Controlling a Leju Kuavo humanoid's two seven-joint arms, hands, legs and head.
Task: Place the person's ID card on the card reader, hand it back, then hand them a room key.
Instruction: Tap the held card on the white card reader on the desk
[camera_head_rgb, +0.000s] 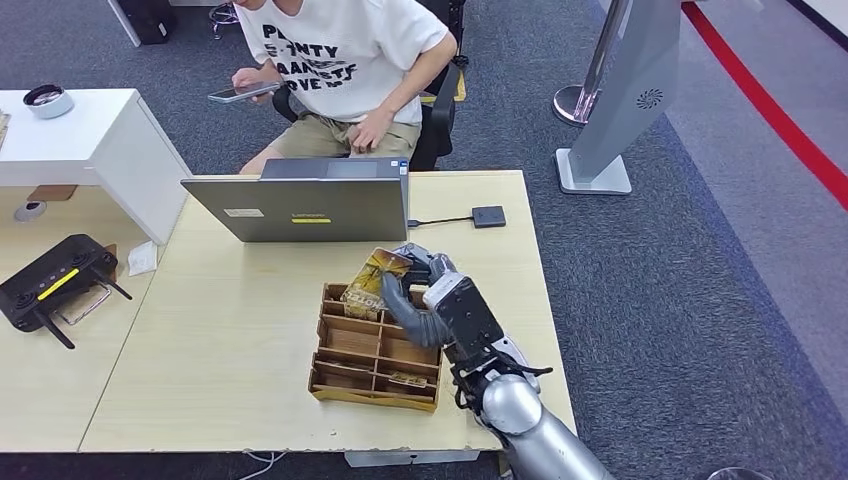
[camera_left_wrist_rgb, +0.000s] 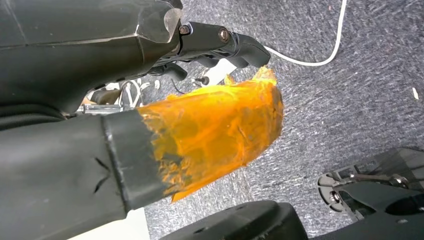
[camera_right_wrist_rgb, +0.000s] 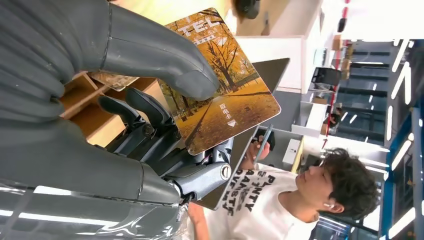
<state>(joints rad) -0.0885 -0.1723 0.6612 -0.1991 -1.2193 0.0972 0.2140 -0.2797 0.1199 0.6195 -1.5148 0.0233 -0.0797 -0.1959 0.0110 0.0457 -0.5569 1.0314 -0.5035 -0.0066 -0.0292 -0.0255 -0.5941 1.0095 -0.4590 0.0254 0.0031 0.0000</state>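
My right hand (camera_head_rgb: 425, 292) holds a room key card (camera_head_rgb: 374, 282) printed with autumn trees, just above the far end of the wooden card box (camera_head_rgb: 345, 390). In the right wrist view the thick thumb (camera_right_wrist_rgb: 165, 62) presses the card (camera_right_wrist_rgb: 225, 100) against the dark fingers (camera_right_wrist_rgb: 145, 120) beneath it. The small black card reader (camera_head_rgb: 488, 216) lies on the table's far side, wired to the laptop. A person (camera_head_rgb: 345, 60) in a white printed shirt sits behind the table, looking at a phone (camera_head_rgb: 243, 93). My left hand (camera_left_wrist_rgb: 215, 42) hangs over the carpet, its thumb wrapped in orange tape, holding nothing.
An open grey laptop (camera_head_rgb: 300, 205) stands at the table's far edge, between the box and the person. A black router (camera_head_rgb: 55, 280) lies on the side table at left. A grey stand (camera_head_rgb: 620, 110) rises at the far right on the carpet.
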